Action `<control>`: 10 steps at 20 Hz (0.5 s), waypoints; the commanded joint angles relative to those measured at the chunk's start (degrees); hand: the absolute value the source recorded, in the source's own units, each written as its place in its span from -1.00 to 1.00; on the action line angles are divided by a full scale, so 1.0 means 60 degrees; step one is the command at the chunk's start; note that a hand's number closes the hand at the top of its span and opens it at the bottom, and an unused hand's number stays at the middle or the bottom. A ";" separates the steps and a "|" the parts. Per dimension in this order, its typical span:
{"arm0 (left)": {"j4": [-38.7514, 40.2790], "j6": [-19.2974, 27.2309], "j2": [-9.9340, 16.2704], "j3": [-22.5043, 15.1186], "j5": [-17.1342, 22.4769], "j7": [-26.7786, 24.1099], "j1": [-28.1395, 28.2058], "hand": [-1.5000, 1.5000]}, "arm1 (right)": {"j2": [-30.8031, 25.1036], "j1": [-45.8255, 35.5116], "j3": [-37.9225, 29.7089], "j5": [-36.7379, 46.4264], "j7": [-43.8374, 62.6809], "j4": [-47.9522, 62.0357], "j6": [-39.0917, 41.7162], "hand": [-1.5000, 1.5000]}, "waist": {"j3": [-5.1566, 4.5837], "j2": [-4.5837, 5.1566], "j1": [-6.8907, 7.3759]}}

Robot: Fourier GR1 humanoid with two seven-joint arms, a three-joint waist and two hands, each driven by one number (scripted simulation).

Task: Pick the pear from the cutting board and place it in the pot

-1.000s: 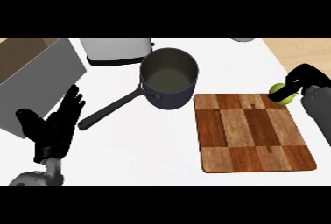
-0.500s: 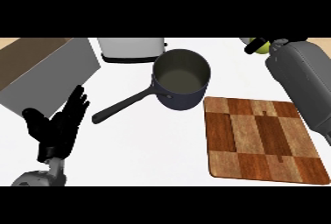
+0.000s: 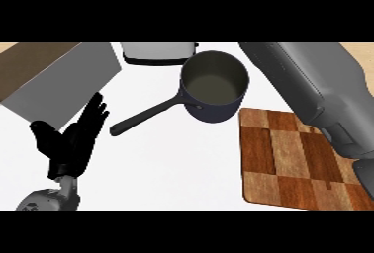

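Counter space at the far left holds a grey and brown box (image 3: 58,74) set at an angle. Below it, near the lower left edge, the left hand (image 3: 73,141) rests with its fingers straight and relaxed, pointing up the view, holding nothing and touching nothing on the white counter (image 3: 175,168).

Toward the middle, at the top edge, stands a white appliance with a dark base (image 3: 159,53). Just to its right sits the dark pot (image 3: 213,85), its long handle running down and to the left. What shows of the pot's inside looks bare; no pear is seen in it.

Right of the pot, the grey right forearm (image 3: 314,94) slants from the top of the view down to the right edge, passing over the upper right corner of the cutting board (image 3: 285,163). The right hand itself lies outside the view, so whether it is released, clenched or wrapped round something cannot be told. The board's visible surface carries nothing.

The pear appears nowhere in the view: not on the board, not in the pot, not on the counter. Judging from this, the pick is probably done and the pear is likely with the unseen right hand, though that is only a guess. The placing remains: the pear has yet to land in the pot.
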 commanded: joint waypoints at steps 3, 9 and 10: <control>-0.0113 -0.0027 0.0015 0.0094 0.0054 -0.0031 -0.0176 0.00 | 0.1004 -0.1279 -0.0422 0.1062 0.2783 0.1058 0.0221 1.00 | 0.0097 0.0209 0.0007; -0.0104 0.0011 -0.0137 0.0042 0.0037 -0.0213 -0.0044 0.00 | 0.1320 -0.1765 -0.1496 0.1615 0.2794 0.2313 -0.0017 1.00 | 0.0143 0.0357 -0.0106; -0.0118 0.0060 -0.0133 0.0111 0.0055 -0.0133 -0.0180 0.00 | 0.1439 -0.1595 -0.1565 0.1786 0.2794 0.2424 -0.0377 1.00 | 0.0159 0.0386 -0.0183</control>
